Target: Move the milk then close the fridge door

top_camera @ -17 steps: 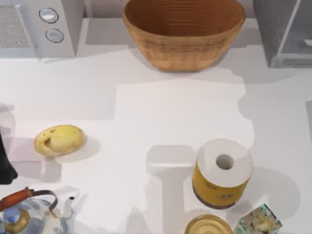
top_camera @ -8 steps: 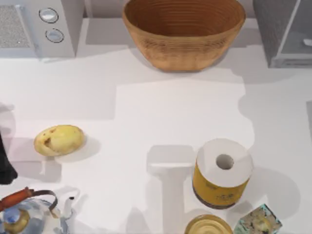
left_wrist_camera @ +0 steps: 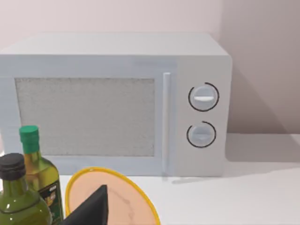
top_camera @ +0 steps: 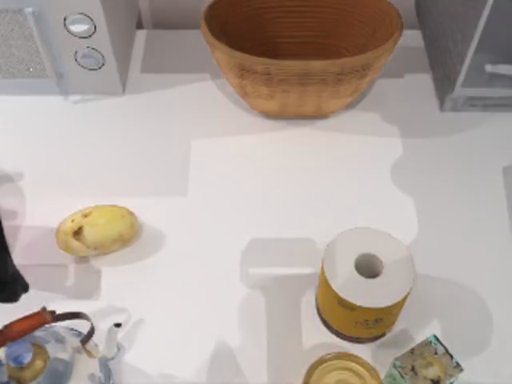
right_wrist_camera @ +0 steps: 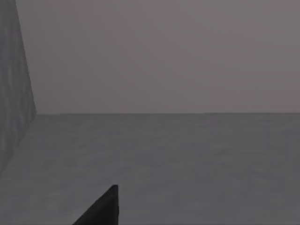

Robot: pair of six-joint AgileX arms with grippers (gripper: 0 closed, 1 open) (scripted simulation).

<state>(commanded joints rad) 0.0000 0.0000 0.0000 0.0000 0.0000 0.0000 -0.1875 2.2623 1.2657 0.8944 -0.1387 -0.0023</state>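
Observation:
The milk is out of view. The fridge (top_camera: 445,36) is a grey speckled box at the table's far right corner. Its fridge door (top_camera: 490,48), a pale panel with a thin light frame, stands swung open beside it. The right wrist view is dim grey: a speckled wall (right_wrist_camera: 14,89), a flat floor, and one dark fingertip (right_wrist_camera: 104,208) of my right gripper. My left arm (top_camera: 8,272) is parked at the table's left edge. One dark fingertip (left_wrist_camera: 96,208) of its gripper shows in the left wrist view, facing the microwave (left_wrist_camera: 117,103).
A wicker basket (top_camera: 301,48) stands at the back centre and the microwave (top_camera: 64,44) at the back left. A potato (top_camera: 96,230) lies left of centre. At the front are a paper roll (top_camera: 366,284), a kettle (top_camera: 48,352), a round lid (top_camera: 342,370) and a small box (top_camera: 424,364).
A thin pale streak inside the fridge opening at the top right edge has stretched a little leftward. Nothing else on the table has moved.

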